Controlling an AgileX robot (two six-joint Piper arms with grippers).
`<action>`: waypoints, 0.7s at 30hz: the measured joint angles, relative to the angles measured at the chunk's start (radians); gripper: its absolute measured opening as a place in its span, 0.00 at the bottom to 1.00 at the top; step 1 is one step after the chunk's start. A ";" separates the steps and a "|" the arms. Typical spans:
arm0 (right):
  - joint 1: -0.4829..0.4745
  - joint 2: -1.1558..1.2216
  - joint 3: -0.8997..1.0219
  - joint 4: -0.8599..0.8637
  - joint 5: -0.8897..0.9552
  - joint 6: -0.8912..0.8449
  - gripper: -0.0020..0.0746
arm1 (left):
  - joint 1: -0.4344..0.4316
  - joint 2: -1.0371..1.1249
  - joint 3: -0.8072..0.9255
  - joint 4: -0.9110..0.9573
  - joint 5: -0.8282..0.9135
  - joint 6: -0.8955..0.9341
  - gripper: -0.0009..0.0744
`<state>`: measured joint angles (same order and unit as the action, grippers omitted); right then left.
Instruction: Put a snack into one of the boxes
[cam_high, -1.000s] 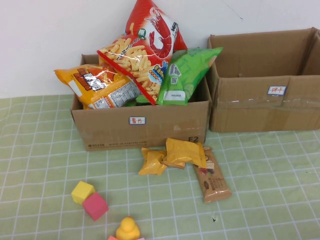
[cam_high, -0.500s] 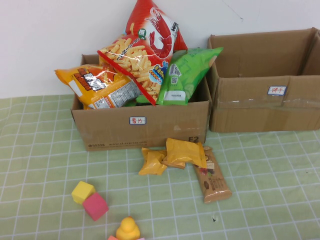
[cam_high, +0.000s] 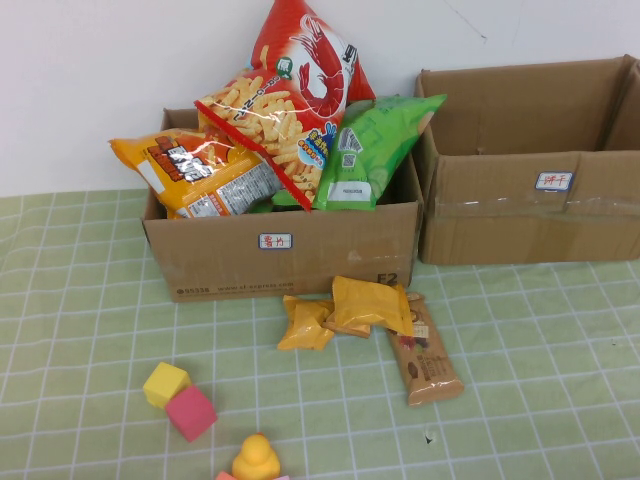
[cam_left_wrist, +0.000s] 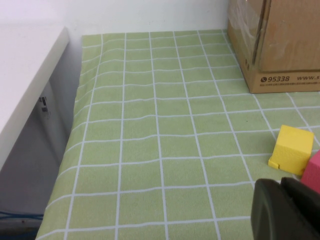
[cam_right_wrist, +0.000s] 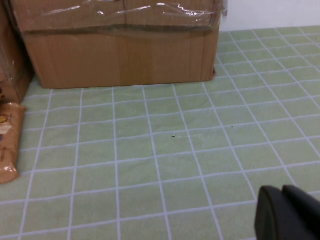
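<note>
Two brown cardboard boxes stand at the back of the table. The left box (cam_high: 285, 250) is piled with large snack bags: red, orange and green. The right box (cam_high: 530, 215) shows no contents. On the cloth in front of the left box lie two small yellow snack packets (cam_high: 345, 308) and a brown snack bar (cam_high: 425, 355). Neither arm shows in the high view. My left gripper (cam_left_wrist: 282, 207) is shut and holds nothing, near the table's left side beside a yellow cube (cam_left_wrist: 292, 149). My right gripper (cam_right_wrist: 282, 212) is shut and holds nothing, over the cloth before the right box (cam_right_wrist: 120, 45).
A yellow cube (cam_high: 165, 384), a pink cube (cam_high: 190, 413) and a yellow duck toy (cam_high: 256, 460) sit near the front left of the green checked cloth (cam_high: 520, 400). A white wall rises behind the boxes. The table's left edge (cam_left_wrist: 75, 125) drops off.
</note>
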<state>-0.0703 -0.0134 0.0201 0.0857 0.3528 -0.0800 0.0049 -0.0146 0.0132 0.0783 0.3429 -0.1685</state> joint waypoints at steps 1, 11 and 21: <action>0.002 0.000 0.000 0.000 0.000 0.000 0.02 | 0.000 0.000 0.000 0.000 0.000 0.000 0.01; 0.083 0.000 0.000 -0.006 0.000 0.023 0.02 | 0.000 0.000 0.000 0.000 0.000 0.000 0.01; 0.074 0.000 0.000 -0.036 0.002 0.045 0.02 | 0.000 0.000 0.000 0.000 0.000 0.000 0.01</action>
<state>0.0036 -0.0134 0.0201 0.0497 0.3551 -0.0350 0.0049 -0.0146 0.0132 0.0783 0.3429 -0.1685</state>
